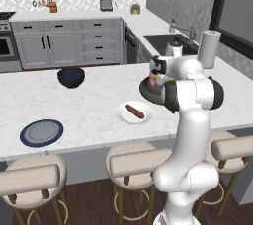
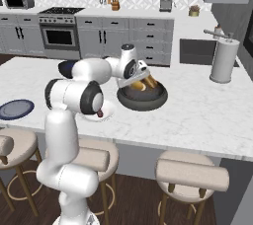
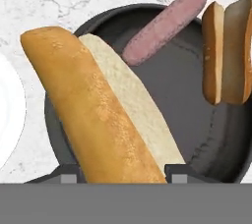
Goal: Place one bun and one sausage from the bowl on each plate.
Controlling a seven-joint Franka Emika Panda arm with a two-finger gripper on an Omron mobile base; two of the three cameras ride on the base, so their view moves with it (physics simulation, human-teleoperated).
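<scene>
In the hand view a long tan bun [image 3: 93,110] lies between my fingertips, and my gripper [image 3: 123,179] is shut on it over the dark bowl [image 3: 197,120]. A pinkish-brown sausage [image 3: 165,26] and a second bun [image 3: 229,51] rest in the bowl. From the base views the gripper [image 2: 141,83] hangs just above the bowl [image 2: 142,101] on the island counter. To the bowl's left, the white plate [image 1: 123,115] carries a sausage [image 1: 134,111]. The blue-rimmed plate [image 1: 41,132] sits bare near the counter's front left edge.
A small deep dark-blue bowl [image 1: 71,77] stands at the back of the island. A paper towel roll [image 2: 223,61] is at the right beside the sink [image 1: 168,41]. Stools [image 1: 133,162] line the counter's near edge.
</scene>
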